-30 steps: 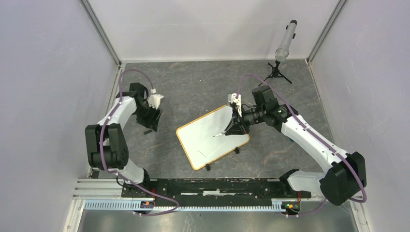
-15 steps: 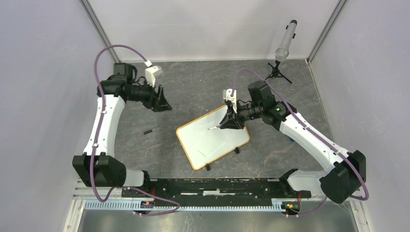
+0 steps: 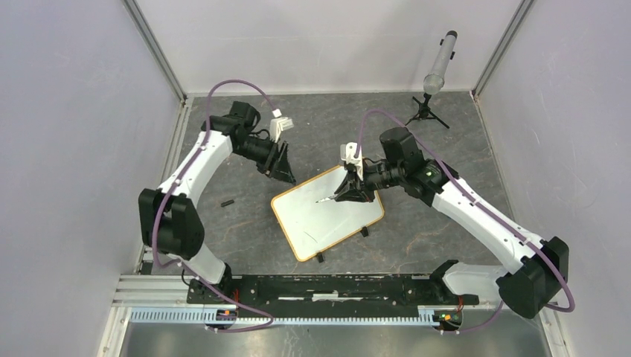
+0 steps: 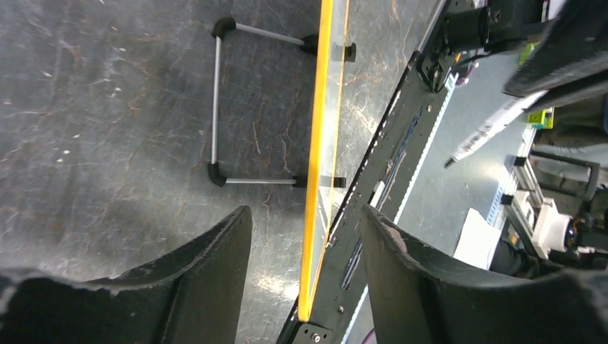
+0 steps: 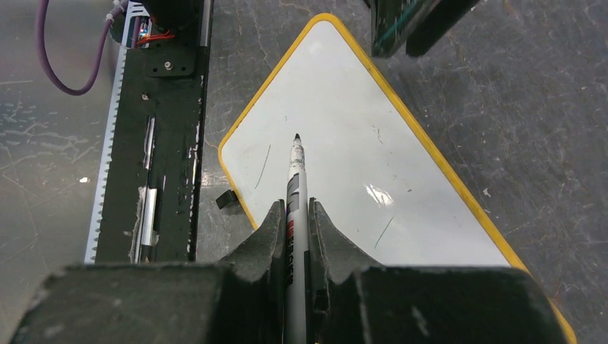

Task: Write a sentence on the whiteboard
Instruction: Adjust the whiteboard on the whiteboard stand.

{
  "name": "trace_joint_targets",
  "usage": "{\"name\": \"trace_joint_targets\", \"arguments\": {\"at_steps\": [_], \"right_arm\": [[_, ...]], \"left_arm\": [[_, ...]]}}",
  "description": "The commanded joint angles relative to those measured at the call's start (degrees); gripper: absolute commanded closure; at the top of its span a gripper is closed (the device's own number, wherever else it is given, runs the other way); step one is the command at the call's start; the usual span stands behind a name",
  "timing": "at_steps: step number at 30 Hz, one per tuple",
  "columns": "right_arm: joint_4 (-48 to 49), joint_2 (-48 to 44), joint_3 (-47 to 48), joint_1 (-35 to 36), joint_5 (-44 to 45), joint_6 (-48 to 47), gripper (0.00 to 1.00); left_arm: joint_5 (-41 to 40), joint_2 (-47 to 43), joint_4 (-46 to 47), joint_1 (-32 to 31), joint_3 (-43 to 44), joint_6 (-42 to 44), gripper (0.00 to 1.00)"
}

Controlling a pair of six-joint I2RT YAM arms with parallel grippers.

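Whiteboard: The small rectangular white board with the thin orange-tan frame (image 3: 325, 213) stands tilted on a metal-rod stand on the grey mottled tabletop (image 3: 312, 130), mid-table in my overhead view. It is turned diagonally, with its two black feet (image 3: 364, 232) on the long edge facing 5 o'clock.
Board surface: I see a few faint dark strokes but can read no words.
Right gripper: The right gripper (image 5: 295, 215) hangs over the board's 1 o'clock corner. Its jaws are pinched tight on the barrel of a slim white-and-grey marker pen (image 5: 296, 168).
Marker tip: The dark tip points toward 8 o'clock over the white surface. I cannot tell whether it touches.
Left gripper: The left gripper (image 4: 305, 222) hovers just off the board's 11 o'clock corner. Its black fingers (image 4: 215, 251) are spread wide and grip nothing. In its wrist camera the frame's yellow edge shows through the gap.
Loose item: A small black cap-like piece (image 3: 228, 202) lies on the tabletop at the board's 9 o'clock, well apart from it.
Backdrop: A grey tube on a black tripod (image 3: 439, 65) stands in the 1 o'clock corner of the table.
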Motion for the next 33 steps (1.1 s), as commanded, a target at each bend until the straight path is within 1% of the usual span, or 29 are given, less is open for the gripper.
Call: {"name": "trace_joint_targets", "arguments": {"at_steps": [1, 5, 6, 12, 16, 20, 23, 28, 33], "right_arm": [[0.41, -2.63, -0.32, 0.72, 1.01, -2.28, 1.00], [0.66, -3.04, -1.37, 0.98, 1.30, -2.24, 1.00], [0.59, -3.04, -1.39, 1.00, 1.38, -2.30, 1.00], [0.06, -3.47, -1.67, 1.17, 1.72, -2.57, 1.00], [0.32, -3.66, -2.24, 1.35, 2.08, -2.66, 1.00], [0.41, -3.33, -2.60, 1.76, 2.09, -2.27, 1.00], [0.58, -3.22, -2.67, 2.11, 2.06, -2.00, 1.00], [0.57, -3.30, -2.66, 2.53, 2.22, -1.91, 1.00], [0.88, -3.26, -3.29, 3.21, 2.18, -1.87, 1.00]], "left_arm": [[-0.85, 3.36, 2.22, -3.29, 2.00, -3.16, 0.42], [-1.31, 5.06, 3.22, -5.26, 2.51, -3.73, 0.62], [-1.15, 5.34, 3.35, -5.75, 2.71, -3.78, 0.66], [-0.63, 6.92, 3.29, -8.54, 3.25, -3.51, 0.83], [-1.12, 7.63, 3.30, -10.02, 3.26, -3.15, 0.92], [-1.43, 8.51, 3.35, -11.30, 3.84, -2.75, 0.97], [-2.09, 9.20, 3.26, -12.15, 4.00, -1.98, 0.98], [-1.94, 11.33, -2.95, -12.54, 6.24, 3.98, 0.98], [-1.85, 10.39, -5.03, -12.61, 5.79, 6.76, 0.98]]}}
